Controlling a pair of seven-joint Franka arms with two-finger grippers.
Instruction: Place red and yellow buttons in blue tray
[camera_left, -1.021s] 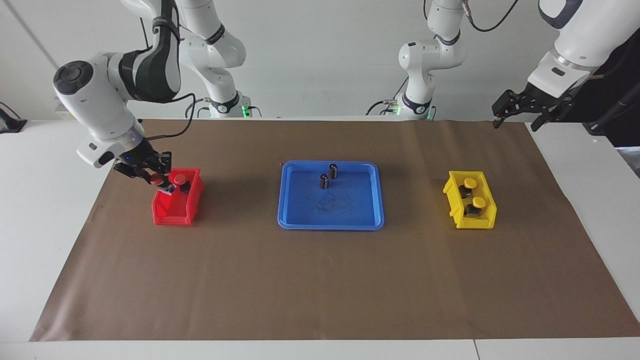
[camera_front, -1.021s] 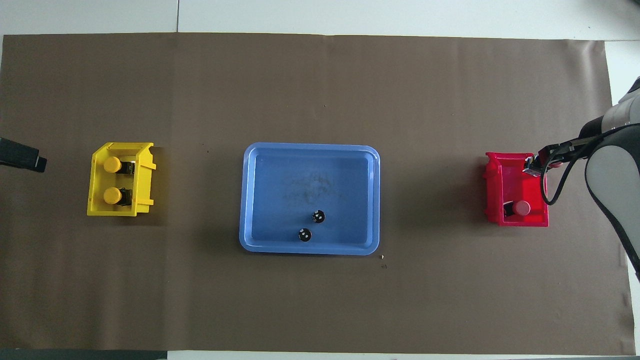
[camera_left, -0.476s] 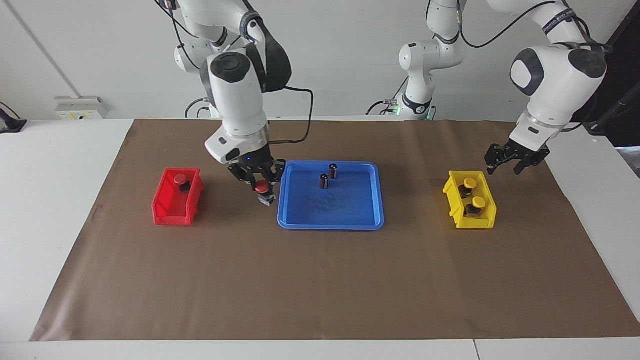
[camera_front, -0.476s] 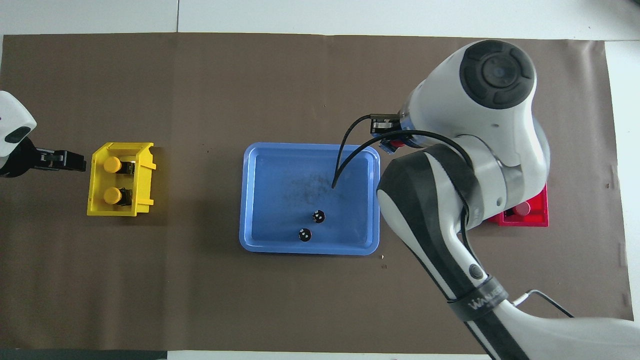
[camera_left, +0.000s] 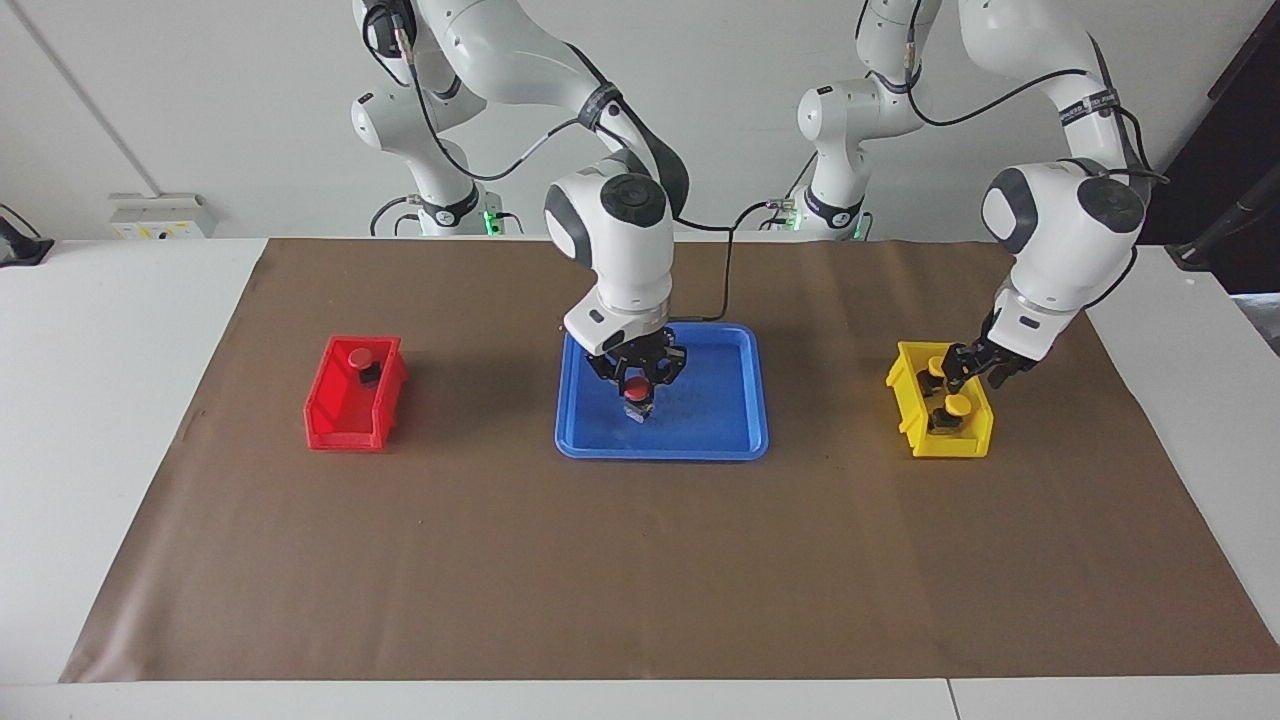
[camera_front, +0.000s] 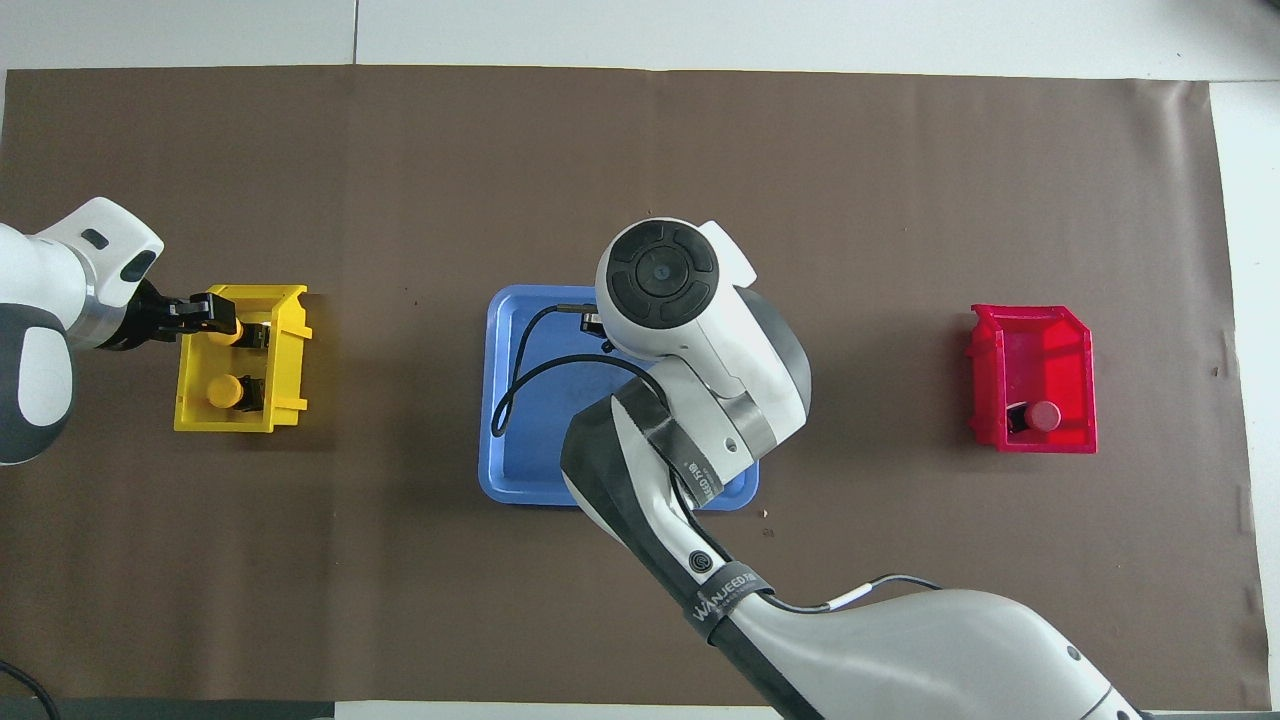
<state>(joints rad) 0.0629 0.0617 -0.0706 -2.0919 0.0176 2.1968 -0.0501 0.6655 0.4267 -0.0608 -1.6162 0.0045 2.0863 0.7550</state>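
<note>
In the facing view our right gripper (camera_left: 637, 384) hangs low over the blue tray (camera_left: 745, 420), its fingers pinched on a red button (camera_left: 636, 390) whose dark base points down toward the tray floor, presumably so it can be set down upright. Our left gripper (camera_left: 968, 368) has dipped into the yellow bin (camera_left: 915, 420) at the button farther from the robots; the jaws look part-way closed around it, though we cannot tell whether they grip it yet. The second yellow button (camera_left: 957, 405) sits in the same bin, and one red button (camera_left: 359, 357) waits in the red bin (camera_left: 345, 425). Half a second ago the right gripper carried its button just outside the tray rim and the left one hovered above the yellow bin; a second ago the right was above the red bin. In the overhead view the right arm's bulk covers much of the blue tray (camera_front: 497, 400), hiding the carried button and the two brown cylinders seen there before. The left gripper (camera_front: 205, 312) sits over the farther yellow cap, the other yellow button (camera_front: 222, 390) stands clear, and the remaining red button (camera_front: 1044, 415) lies in its red bin (camera_front: 1030, 340).
</note>
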